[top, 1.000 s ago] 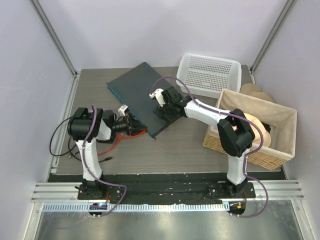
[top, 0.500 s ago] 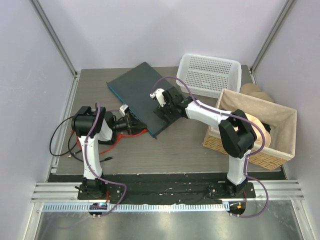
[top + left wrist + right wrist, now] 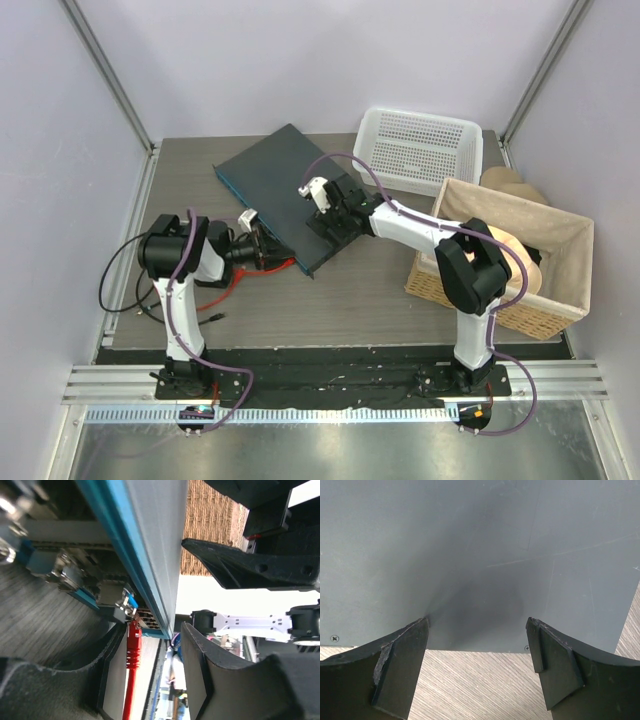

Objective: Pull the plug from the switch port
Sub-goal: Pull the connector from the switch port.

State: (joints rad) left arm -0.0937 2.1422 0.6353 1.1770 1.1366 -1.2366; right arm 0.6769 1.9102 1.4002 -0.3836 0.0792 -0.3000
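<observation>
Switch (image 3: 278, 190): flat slate-grey box lying diagonally in the upper centre of the top view, its bluish socket edge facing lower left, with a red plug (image 3: 133, 642) seated in a port near the lower corner. Left gripper (image 3: 152, 627): at that edge, jaws partly apart on either side of the plug, one finger (image 3: 210, 670) clear of it. Right gripper (image 3: 477, 622): over the switch's top panel, jaws spread wide, holding nothing.

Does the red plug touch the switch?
Touching: the left wrist view shows the red plug seated in a front-edge socket of the switch.
</observation>
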